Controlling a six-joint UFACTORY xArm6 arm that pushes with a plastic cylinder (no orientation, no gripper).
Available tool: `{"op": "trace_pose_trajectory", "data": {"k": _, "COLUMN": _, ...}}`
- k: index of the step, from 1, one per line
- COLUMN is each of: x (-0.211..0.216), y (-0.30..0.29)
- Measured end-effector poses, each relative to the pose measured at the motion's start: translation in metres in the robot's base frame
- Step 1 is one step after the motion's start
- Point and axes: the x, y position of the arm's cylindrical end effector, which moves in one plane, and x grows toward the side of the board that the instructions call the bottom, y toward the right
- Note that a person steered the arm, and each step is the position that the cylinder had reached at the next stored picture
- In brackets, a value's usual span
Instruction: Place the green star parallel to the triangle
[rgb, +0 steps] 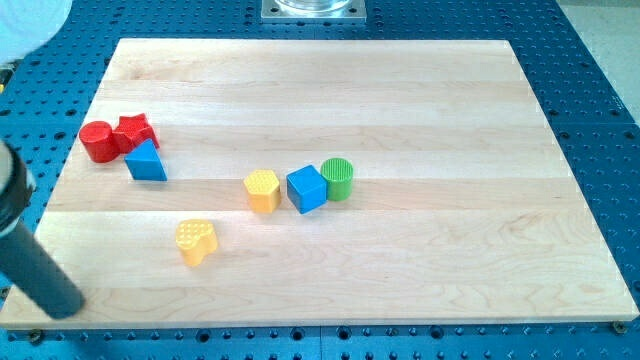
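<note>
The blue triangle (146, 162) lies at the view's left on the wooden board (400, 90). A red star (136, 130) and a red cylinder (97, 141) sit just above it, touching each other. The only green block I see is a round green cylinder (338, 178) near the middle, touching a blue cube (307, 189). No green star shows. My tip (64, 308) is at the board's bottom left corner, well below the triangle and left of the yellow heart (196, 241), touching no block.
A yellow hexagon (262, 190) sits just left of the blue cube. The board lies on a blue perforated table (600, 80). A metal base plate (313, 9) is at the view's top edge.
</note>
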Motion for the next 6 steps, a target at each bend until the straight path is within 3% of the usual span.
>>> {"op": "trace_pose_trajectory", "data": {"k": 2, "x": 0.0, "y": -0.003}}
{"op": "trace_pose_trajectory", "data": {"k": 3, "x": -0.011, "y": -0.044}}
{"op": "trace_pose_trajectory", "data": {"k": 5, "x": -0.101, "y": -0.013}}
{"op": "trace_pose_trajectory", "data": {"k": 6, "x": -0.123, "y": 0.006}}
